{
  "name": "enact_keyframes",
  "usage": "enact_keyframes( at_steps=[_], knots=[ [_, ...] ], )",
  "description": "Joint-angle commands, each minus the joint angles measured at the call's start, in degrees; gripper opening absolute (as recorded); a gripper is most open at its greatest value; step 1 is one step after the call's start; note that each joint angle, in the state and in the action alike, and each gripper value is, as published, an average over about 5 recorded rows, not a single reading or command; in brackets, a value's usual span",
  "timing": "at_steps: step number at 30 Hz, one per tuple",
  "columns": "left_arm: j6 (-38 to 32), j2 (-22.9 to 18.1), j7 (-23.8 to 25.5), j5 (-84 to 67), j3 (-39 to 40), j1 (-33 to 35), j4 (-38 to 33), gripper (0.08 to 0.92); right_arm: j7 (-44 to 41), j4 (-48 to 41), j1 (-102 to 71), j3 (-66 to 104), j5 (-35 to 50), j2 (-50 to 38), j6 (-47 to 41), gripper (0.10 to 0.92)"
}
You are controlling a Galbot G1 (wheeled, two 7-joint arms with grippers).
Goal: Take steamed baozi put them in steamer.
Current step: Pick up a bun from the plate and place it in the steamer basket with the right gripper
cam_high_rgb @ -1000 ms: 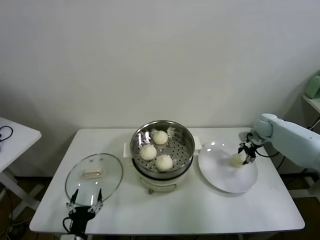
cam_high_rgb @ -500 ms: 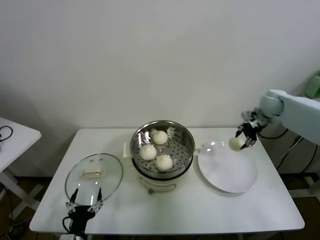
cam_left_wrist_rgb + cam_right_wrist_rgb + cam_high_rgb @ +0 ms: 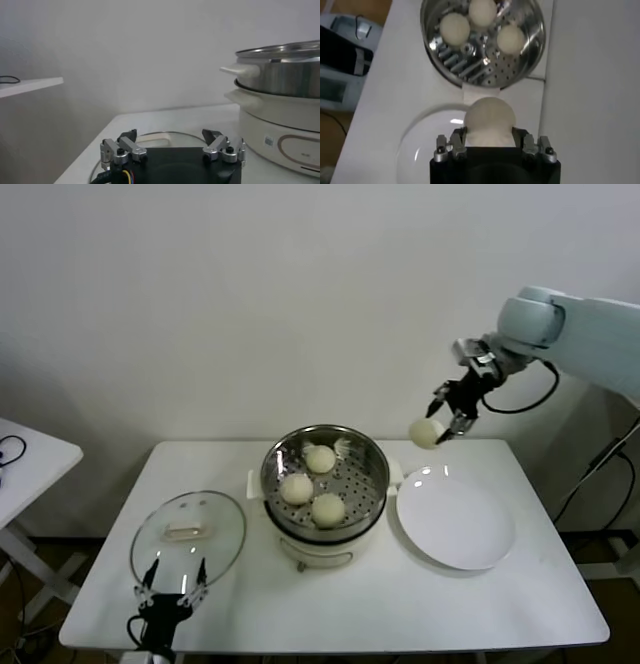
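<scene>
My right pincer (image 3: 446, 416), pinching a baozi (image 3: 425, 433), has risen off the plate (image 3: 456, 529) toward the steamer (image 3: 325, 480). Left pincer (image 3: 170, 586) spread. White worktop (image 3: 400, 599), plain wall.

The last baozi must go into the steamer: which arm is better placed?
Right. The right gripper already holds the baozi in the air beside the steamer. The left gripper sits open at the table's near edge.
</scene>
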Motion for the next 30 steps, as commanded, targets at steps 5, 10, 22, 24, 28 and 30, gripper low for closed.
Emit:
enact_keyframes(
  at_steps=[5,10,22,24,28,30],
  knots=[
    [0.39,0.15,0.28,-0.07,0.1,0.06,-1.03,0.823,3.73,3.38,-3.72,2.69,2.48,9.88,-6.79,0.627],
    [0.32,0.11,0.32,-0.13,0.11,0.15,-0.96,0.823,5.07,-0.32,-9.93,4.2,-3.31,12.09,-7.09,0.628],
    [0.24,-0.13,0.3,-0.48,-0.02,-0.09,-0.48,0.823,8.03,-7.48,-22.6,9.35,-8.49,15.23,-7.43,0.628],
    [0.2,-0.05,0.29,-0.57,-0.13,-0.1,-0.31,0.823,8.15,-7.83,-23.43,9.72,-8.65,15.6,-7.44,0.628],
    [0.1,0.03,0.25,-0.76,-0.28,-0.22,-0.05,0.823,8.5,-8.16,-24.67,10.36,-9.44,15.96,-7.45,0.633],
    [0.09,0.01,0.25,-0.84,-0.28,-0.29,-0.02,0.823,8.68,-8.37,-25.05,10.61,-9.84,16.09,-7.45,0.633]
  ],
)
